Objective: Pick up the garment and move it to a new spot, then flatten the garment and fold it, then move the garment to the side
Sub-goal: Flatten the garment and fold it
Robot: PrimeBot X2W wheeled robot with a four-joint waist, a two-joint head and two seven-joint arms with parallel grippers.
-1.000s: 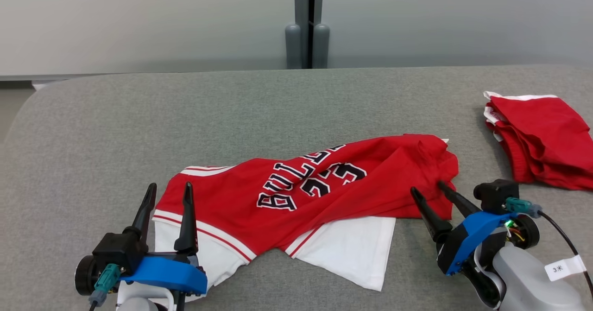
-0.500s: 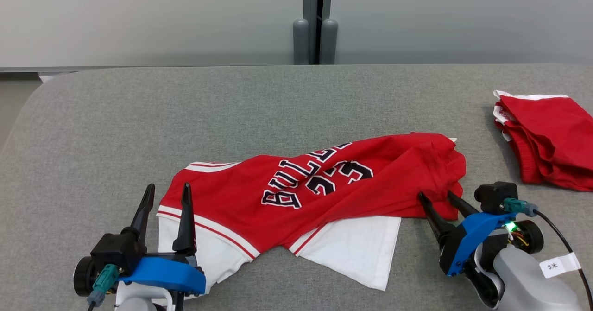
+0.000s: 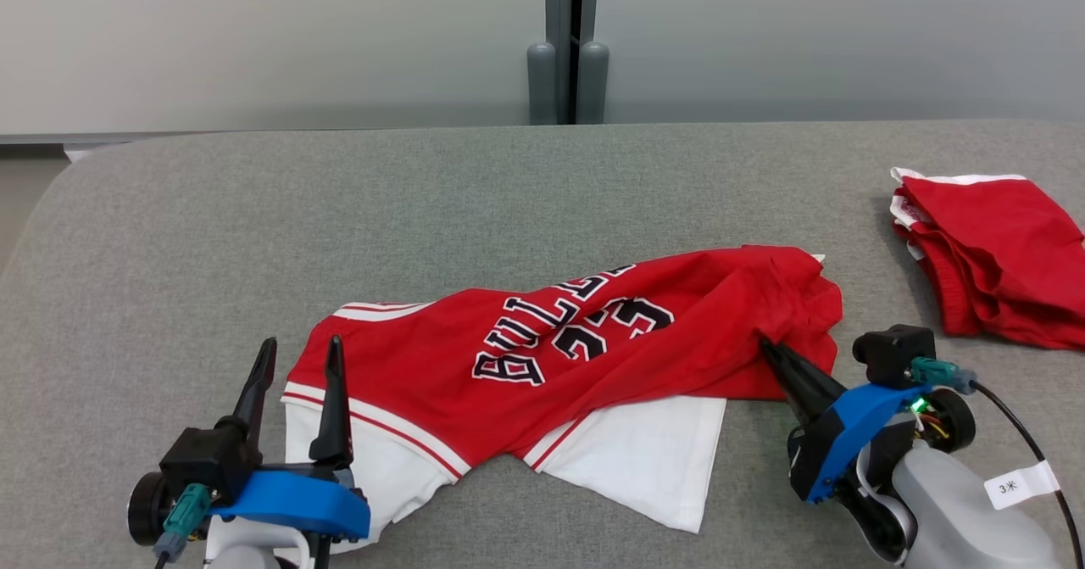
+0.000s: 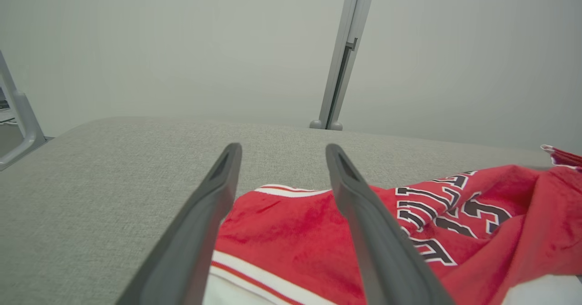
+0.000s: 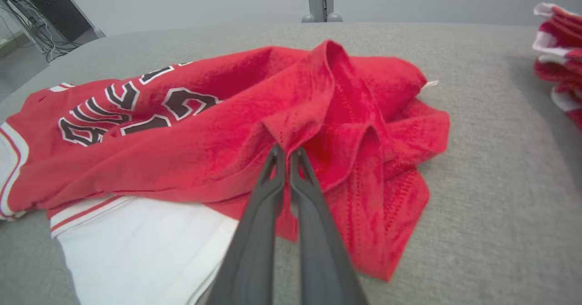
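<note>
Since a second ago the right hand (image 3: 765, 347) has shut its two dark fingers, which then stood apart at the bunched right end of the red-and-white basketball jersey (image 3: 525, 357); the left hand (image 3: 301, 344) has not changed. In the head view the jersey lies crumpled, lettering up, near the front middle of the grey fabric-covered table (image 3: 424, 204). The right hand is clenched on a ridge of its red cloth. The left hand is spread wide over the white-trimmed left end and grasps nothing. A separate pile of red cloth with white trim (image 3: 992, 255) sits well apart at the far right. In the left wrist view the two fingers stand wide apart above the jersey's red corner and striped hem, and whether they touch the cloth cannot be told. In the right wrist view the fingertips meet on a raised fold of red mesh, so the pinch looks secure. This appears to be the flattening step, taking hold of the jersey before spreading it out. The next move probably calls for the right hand to drag its end along the table to flatten the cloth, then let go.
</note>
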